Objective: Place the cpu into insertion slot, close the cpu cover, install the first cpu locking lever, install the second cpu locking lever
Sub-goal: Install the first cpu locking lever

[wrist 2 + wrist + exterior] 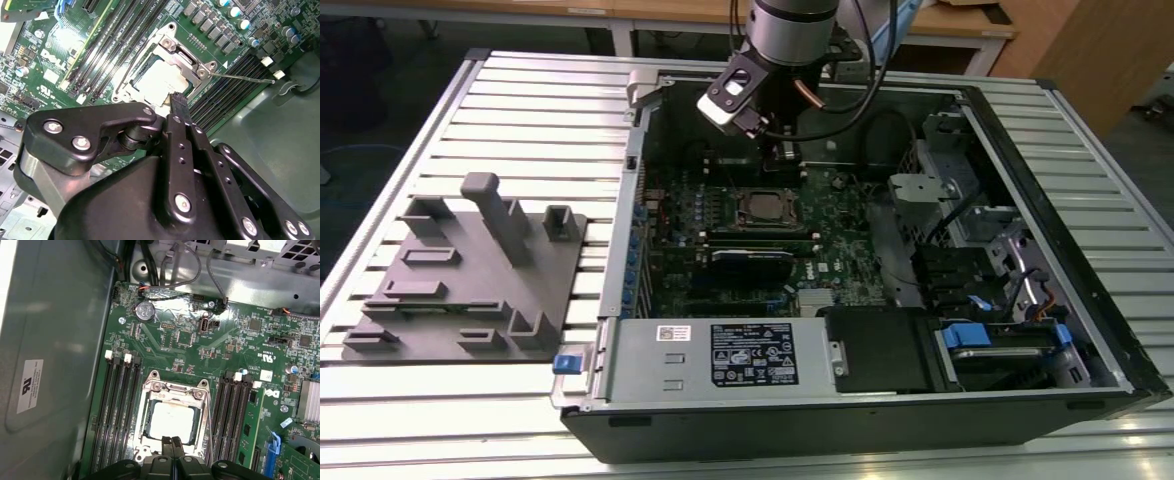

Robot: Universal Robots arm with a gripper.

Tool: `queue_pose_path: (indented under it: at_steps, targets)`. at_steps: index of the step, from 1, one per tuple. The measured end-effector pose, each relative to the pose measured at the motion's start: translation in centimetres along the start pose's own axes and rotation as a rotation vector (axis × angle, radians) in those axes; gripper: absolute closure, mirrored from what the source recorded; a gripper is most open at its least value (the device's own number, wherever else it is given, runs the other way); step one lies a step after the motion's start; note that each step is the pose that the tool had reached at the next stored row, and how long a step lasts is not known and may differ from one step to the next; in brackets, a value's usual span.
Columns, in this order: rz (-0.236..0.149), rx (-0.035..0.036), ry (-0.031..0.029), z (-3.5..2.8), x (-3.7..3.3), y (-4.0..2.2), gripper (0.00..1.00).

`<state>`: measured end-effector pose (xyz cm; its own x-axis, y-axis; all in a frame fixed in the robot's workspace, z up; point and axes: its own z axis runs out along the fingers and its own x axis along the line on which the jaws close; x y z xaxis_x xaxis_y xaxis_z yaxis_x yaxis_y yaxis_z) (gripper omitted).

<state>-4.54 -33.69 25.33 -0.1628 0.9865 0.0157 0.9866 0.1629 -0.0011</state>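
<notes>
You see the gripper (172, 442) with its fingers pressed together and holding nothing; its tips are at one edge of the insertion slot (765, 209). The cpu (172, 420) lies in this slot, and the cpu cover (176, 391) lies down around it. Long black memory slots (120, 395) run close on both sides, and a thin locking lever (242, 77) sticks out sideways. The grey case wall (50, 340) stands beyond one group of slots, and the cables (185, 265) are well apart.

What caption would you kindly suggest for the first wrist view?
Shut gripper at the edge of the cpu cover lying over the seated cpu.
</notes>
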Motion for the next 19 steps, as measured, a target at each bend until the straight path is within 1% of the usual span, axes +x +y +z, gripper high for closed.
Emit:
queue_pose_path:
  at_steps: [19]
  targets:
    - [-0.021, 0.0003, -0.0001, 0.00, 0.00, 0.00, 0.90]
